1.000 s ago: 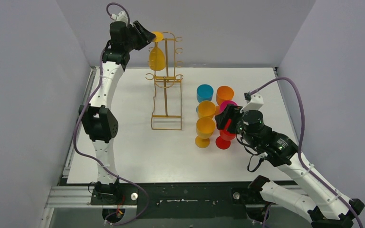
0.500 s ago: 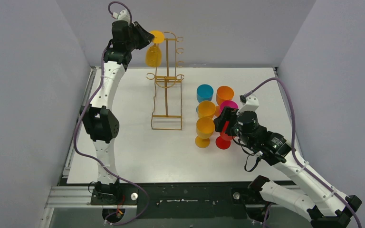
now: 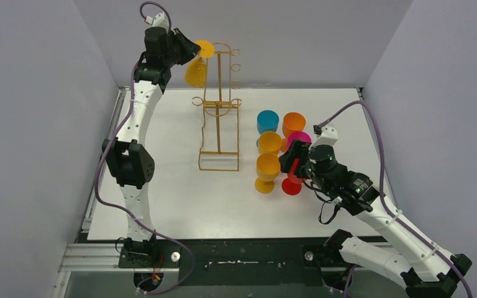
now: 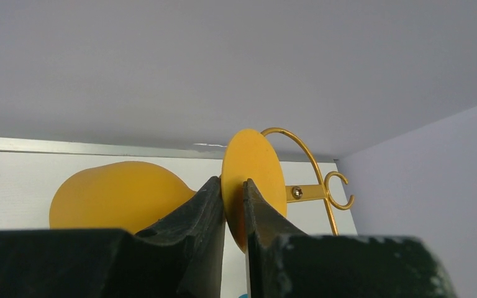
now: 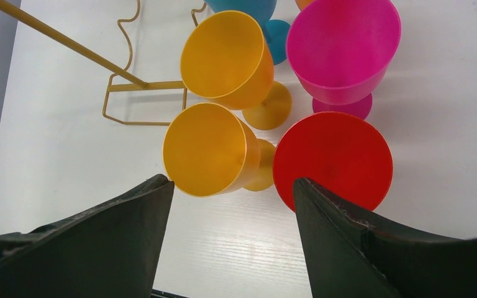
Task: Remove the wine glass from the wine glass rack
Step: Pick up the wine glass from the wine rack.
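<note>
A yellow wine glass (image 3: 195,72) hangs upside down at the top left of the gold wire rack (image 3: 218,105), tilted, with its bowl swung out to the left. My left gripper (image 3: 189,49) is shut on the glass's round foot (image 4: 254,167), one finger on each face of it. The bowl (image 4: 118,192) shows to the left of the fingers. The rack's arch (image 4: 304,152) and a side hook (image 4: 338,189) show just behind the foot. I cannot tell whether the foot touches the rack. My right gripper (image 3: 295,162) is open and empty, well above the table.
Several coloured glasses stand right of the rack: two yellow (image 5: 211,149) (image 5: 227,59), pink (image 5: 341,53), red (image 5: 332,158), blue (image 3: 268,121), orange (image 3: 294,123). The red one is just in front of my right fingers. Grey walls close in the left, back and right sides.
The left gripper has tilted the yellow glass, swinging its bowl up and to the left, away from the rack's post. The right arm shifted slightly, then held still.
</note>
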You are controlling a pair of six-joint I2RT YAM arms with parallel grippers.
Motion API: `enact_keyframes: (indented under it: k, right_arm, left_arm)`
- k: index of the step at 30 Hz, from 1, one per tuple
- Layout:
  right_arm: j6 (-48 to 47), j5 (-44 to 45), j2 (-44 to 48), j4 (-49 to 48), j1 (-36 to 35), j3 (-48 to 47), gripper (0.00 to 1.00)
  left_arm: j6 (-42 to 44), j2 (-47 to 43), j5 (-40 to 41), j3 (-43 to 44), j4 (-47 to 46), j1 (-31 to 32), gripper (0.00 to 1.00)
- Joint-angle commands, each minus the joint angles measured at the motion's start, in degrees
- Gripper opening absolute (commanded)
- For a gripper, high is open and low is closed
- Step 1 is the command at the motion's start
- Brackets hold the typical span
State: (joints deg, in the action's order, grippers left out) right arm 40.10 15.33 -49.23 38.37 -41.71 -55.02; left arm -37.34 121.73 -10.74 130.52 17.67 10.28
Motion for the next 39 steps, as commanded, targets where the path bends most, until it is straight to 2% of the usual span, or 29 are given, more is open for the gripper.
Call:
enact_keyframes:
  k: [1,7,15,24,29,31,33,37,39]
  right_arm:
    - [1.0,0.8,-0.3,-0.1,-0.2,-0.9,0.72]
    - [1.0,0.6,-0.5,-1.1,-0.2,-0.8,0.72]
    - [1.3,-0.5,-1.5,-0.9,-0.2,-1.3,0.72]
    - [1.4,0.4,1.8,-1.4,-0.3,0.1,0.72]
    - [0.3,-2.2,2.4,-4.0,-0.2,0.1,0.72]
    - [-1.0,-4.5,2.2,-5.4,-0.2,-0.2,0.71]
    - [-1.9,-7.4,1.9,-7.8,-0.2,-0.4,0.69]
    - [-3.7,-11.6,-1.5,-12.3,-0.6,-1.5,0.65]
    - [-4.7,-12.0,-3.8,-14.0,-1.1,-2.7,0.65]
  left_arm:
    - [-1.0,-4.5,-2.7,-2.9,-2.0,-1.2,0.0]
    - [-6.2,-6.6,-7.1,-6.8,-8.6,-3.6,0.0]
    - [-10.4,-7.3,-10.8,-10.2,-11.7,-6.3,0.0]
    - [-7.7,-9.7,-10.1,-9.5,-10.2,-7.6,0.0]
    - [-6.8,-10.2,-11.7,-8.2,-8.4,-8.7,0.0]
    - [-5.8,-12.2,-12.0,-10.7,-8.9,-9.4,0.0]
    - [-5.9,-15.7,-13.0,-16.7,-11.6,-10.0,0.0]
    - [-9.8,-25.8,-16.0,-29.4,-20.1,-16.1,0.0]
    - [-8.2,-30.8,-15.5,-32.9,-19.7,-17.8,0.0]
